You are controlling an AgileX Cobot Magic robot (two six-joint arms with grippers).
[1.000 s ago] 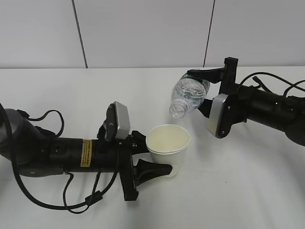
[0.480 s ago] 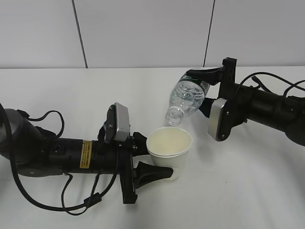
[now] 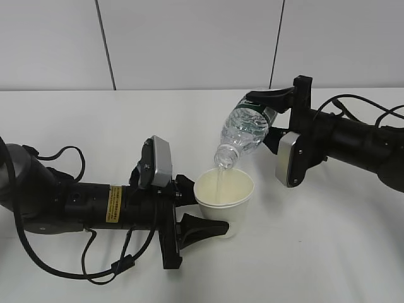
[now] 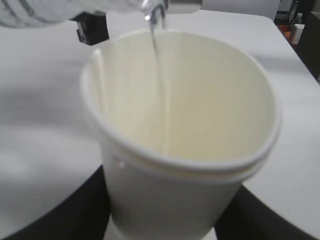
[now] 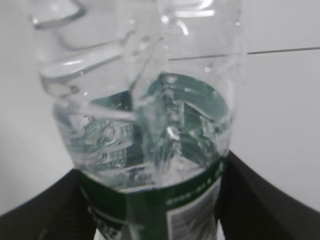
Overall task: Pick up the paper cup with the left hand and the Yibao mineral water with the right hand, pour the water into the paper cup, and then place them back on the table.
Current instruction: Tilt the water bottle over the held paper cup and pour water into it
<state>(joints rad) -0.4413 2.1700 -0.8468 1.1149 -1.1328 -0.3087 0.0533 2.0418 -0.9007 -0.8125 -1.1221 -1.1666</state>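
Note:
My left gripper [image 3: 205, 211] is shut on the off-white paper cup [image 3: 225, 199], which stands upright at the table's middle; it fills the left wrist view [image 4: 175, 150]. My right gripper [image 3: 273, 120] is shut on the clear Yibao bottle [image 3: 246, 132] at its green label [image 5: 150, 215]. The bottle is tilted mouth-down to the left, its uncapped mouth just above the cup's rim. A thin stream of water [image 3: 219, 180] runs from the mouth into the cup, also seen in the left wrist view [image 4: 157, 60]. Water sloshes inside the bottle [image 5: 150, 135].
The white table [image 3: 315, 252] stretches around both arms. Black cables [image 3: 69, 154] trail by the left arm and more cables [image 3: 353, 104] lie over the right arm. A grey panelled wall stands behind.
The bottle has tipped further and its mouth has come down and left to the cup's rim. Water now streams into the cup. The left gripper and cup stay about still.

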